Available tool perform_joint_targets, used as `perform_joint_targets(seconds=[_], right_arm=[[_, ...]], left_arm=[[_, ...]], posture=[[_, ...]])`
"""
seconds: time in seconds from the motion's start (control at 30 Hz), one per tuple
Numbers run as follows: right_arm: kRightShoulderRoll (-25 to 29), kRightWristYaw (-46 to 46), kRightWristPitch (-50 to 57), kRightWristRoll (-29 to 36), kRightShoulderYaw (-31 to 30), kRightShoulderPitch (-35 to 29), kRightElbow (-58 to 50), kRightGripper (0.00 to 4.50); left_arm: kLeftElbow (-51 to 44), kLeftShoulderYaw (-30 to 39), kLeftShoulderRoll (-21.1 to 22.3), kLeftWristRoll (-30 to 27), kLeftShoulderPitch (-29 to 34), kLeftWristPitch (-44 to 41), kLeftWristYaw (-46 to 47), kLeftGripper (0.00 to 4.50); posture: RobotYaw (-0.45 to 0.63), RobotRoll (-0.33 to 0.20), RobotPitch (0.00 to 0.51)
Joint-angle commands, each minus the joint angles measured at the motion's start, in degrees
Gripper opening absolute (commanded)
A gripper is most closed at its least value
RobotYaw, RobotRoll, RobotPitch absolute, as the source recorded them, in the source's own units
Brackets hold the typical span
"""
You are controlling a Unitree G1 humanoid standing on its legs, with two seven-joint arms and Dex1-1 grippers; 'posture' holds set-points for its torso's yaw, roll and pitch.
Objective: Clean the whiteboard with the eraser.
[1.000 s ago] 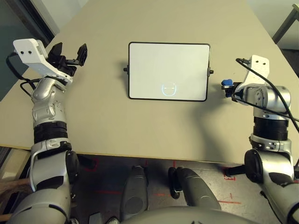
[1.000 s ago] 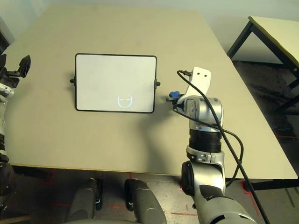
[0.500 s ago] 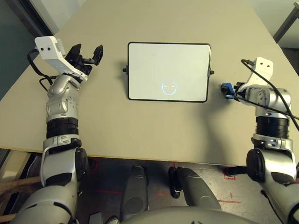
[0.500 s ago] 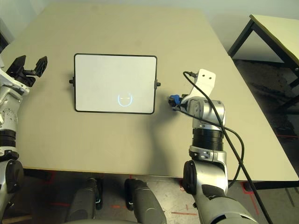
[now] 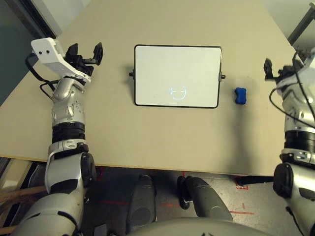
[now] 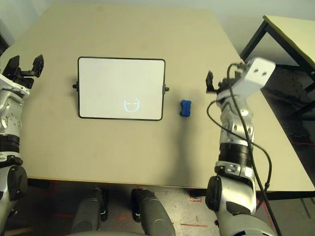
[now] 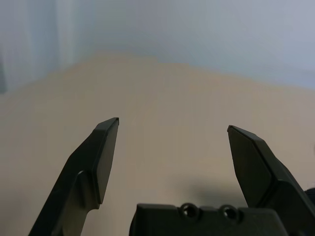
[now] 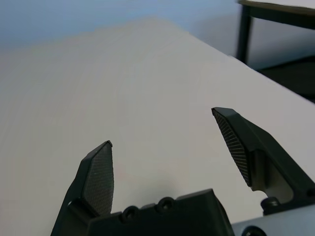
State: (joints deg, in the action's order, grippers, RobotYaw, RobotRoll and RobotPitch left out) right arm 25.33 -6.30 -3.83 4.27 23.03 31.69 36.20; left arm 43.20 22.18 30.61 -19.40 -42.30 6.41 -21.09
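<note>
A rectangular white whiteboard with a thin black frame and rounded corners (image 5: 177,75) is standing tilted near the middle of the beige bench (image 5: 162,140), with one small black knob on its left side and one on its right. A single faint bluish ring with a small mark inside is showing low on its white surface; no readable writing is showing anywhere. One small bright blue eraser, a block slightly waisted like a bone (image 5: 240,96), is lying on the bench just right of the whiteboard, clear of the frame and touching nothing.

The left hand (image 5: 84,53) is hovering over the bench well to the left of the whiteboard, its two black fingers standing wide apart and holding nothing. The right hand (image 6: 220,80) is hanging to the right of the eraser, apart from it, its fingers likewise spread wide and empty.

Bare bench is lying open on every side of the whiteboard, broadest on the far side. The near edge is running between the whiteboard and the robot. A second table (image 6: 290,34) is standing off to the far right.
</note>
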Motion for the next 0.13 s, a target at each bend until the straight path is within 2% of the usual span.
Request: perform_joint_targets(seconds=[0.03, 0.13], right_arm=[[0.97, 0.11, -5.46, 1.52, 1.12, -0.85, 5.31, 4.47], [0.34, -1.05, -6.71, 3.03, 1.15, -1.29, 7.41, 4.47]], left_arm=[[3.88, 0.89, 0.95, 0.71, 1.09, 1.71, -0.1, 4.5], [6.36, 0.98, 0.99, 0.79, 2.06, 1.96, -0.37, 4.5]], posture=[[-0.05, 0.0, 0.093], [-0.04, 0.0, 0.093]])
